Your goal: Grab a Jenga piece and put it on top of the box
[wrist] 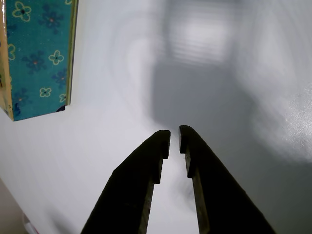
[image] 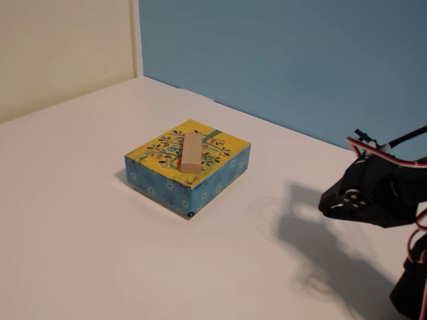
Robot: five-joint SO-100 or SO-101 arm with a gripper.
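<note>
White table (image: 87, 240), blue back wall (image: 287, 60), cream wall (image: 60, 47) on the left of the fixed view. Jenga piece (image: 191, 152): plain light-tan wood block, lying flat on the yellow tree-patterned lid of the box (image: 193, 183), blue flowered sides. Box sits mid-table, bare surface on all sides. Black arm (image: 377, 190) at the right edge, well apart from the box. Gripper (wrist: 174, 139) empty, fingertips nearly together over bare table; box side (wrist: 41, 53) upper left in wrist view.
</note>
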